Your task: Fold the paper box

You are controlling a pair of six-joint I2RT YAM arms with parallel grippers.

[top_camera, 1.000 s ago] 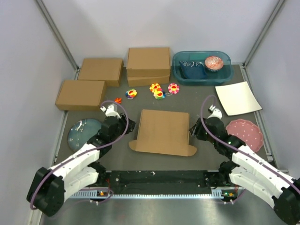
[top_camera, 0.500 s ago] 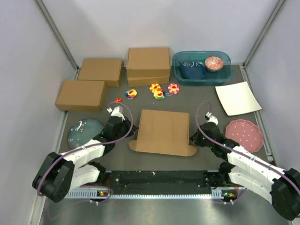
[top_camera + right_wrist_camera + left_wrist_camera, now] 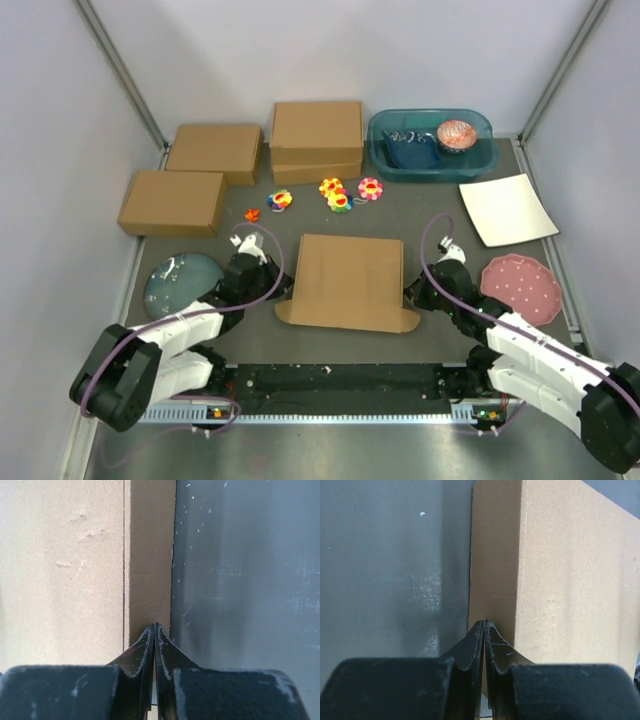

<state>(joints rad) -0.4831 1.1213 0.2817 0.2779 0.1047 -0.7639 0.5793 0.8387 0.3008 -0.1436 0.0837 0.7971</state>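
Paper box (image 3: 350,280) lies flat at the middle of the bench (image 3: 420,205), a gripper at each side.
The left gripper (image 3: 484,626) has its jaws pressed together, tips on the box's left side flap; the right gripper (image 3: 154,628) has its jaws pressed together at the right flap. Whether either nips cardboard cannot be told.

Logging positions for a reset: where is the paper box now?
In the top view, the paper box lies front centre, between the left gripper and the right gripper.

We count 1 paper box (image 3: 347,282) | behind it: 4 closed boxes (image 3: 317,128), 5 flower toys (image 3: 340,200), 1 bin (image 3: 440,172) | beside it: 2 round plates (image 3: 180,280) | back-right: 1 white sheet (image 3: 507,208)
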